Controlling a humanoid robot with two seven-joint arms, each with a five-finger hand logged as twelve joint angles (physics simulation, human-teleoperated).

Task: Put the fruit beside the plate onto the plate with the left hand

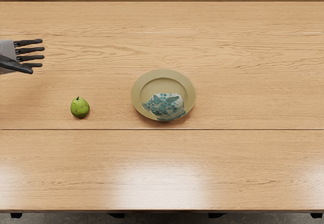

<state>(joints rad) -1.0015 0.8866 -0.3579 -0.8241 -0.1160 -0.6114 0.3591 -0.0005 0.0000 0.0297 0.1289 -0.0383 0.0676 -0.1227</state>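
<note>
Pear [79, 107] sits upright on the table [212, 163], well to the left of the plate [157, 84] and apart from it, with bare wood between them. It looks small, firm and light, with a smooth green skin that could slip under hard fingertips, and its rounded base means a sideways nudge would likely roll it. The widest part of the body, below the narrowing top, seems the best place to take hold, with fingers wrapping from above and the thumb opposite. Left hand [23, 56] hangs at the picture's left edge, up and away from the pear, its fingers stretched straight out and holding nothing. A blue-green patterned object [163, 105] already fills the near part of the plate, so the bare far part looks like the safer landing spot. No right arm shows.
</note>
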